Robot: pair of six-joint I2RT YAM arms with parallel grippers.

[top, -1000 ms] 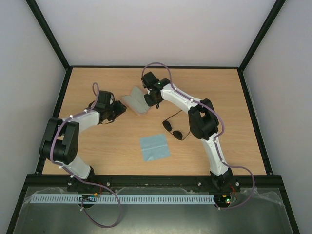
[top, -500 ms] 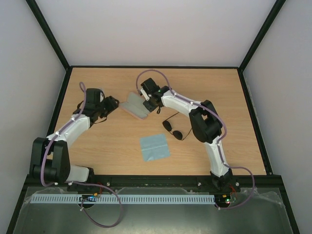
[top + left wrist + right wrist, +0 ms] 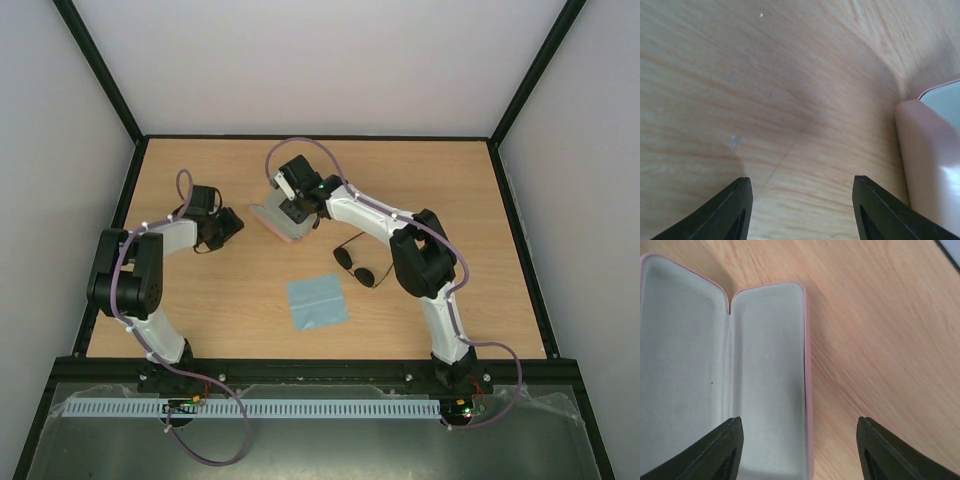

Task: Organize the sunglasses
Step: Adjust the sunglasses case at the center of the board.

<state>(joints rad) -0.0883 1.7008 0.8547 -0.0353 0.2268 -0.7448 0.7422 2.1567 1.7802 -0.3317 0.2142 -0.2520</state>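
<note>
The sunglasses (image 3: 355, 263), dark oval lenses on a thin wire frame, lie on the table to the right of centre, beside the right arm and touched by neither gripper. The pink case (image 3: 270, 218) lies open, and its grey lining (image 3: 705, 370) shows in the right wrist view. My right gripper (image 3: 292, 210) (image 3: 800, 420) hangs open over the case's right rim with nothing between its fingers. My left gripper (image 3: 233, 223) (image 3: 802, 180) is open over bare wood just left of the case (image 3: 925, 165).
A light blue cloth (image 3: 317, 302) lies flat in front of the case, left of the sunglasses. The wooden table (image 3: 200, 290) is framed by black rails with white walls behind and at the sides.
My right gripper has opened and shifted left over the case. The left arm has pulled back a little to the left, its jaws staying open.
</note>
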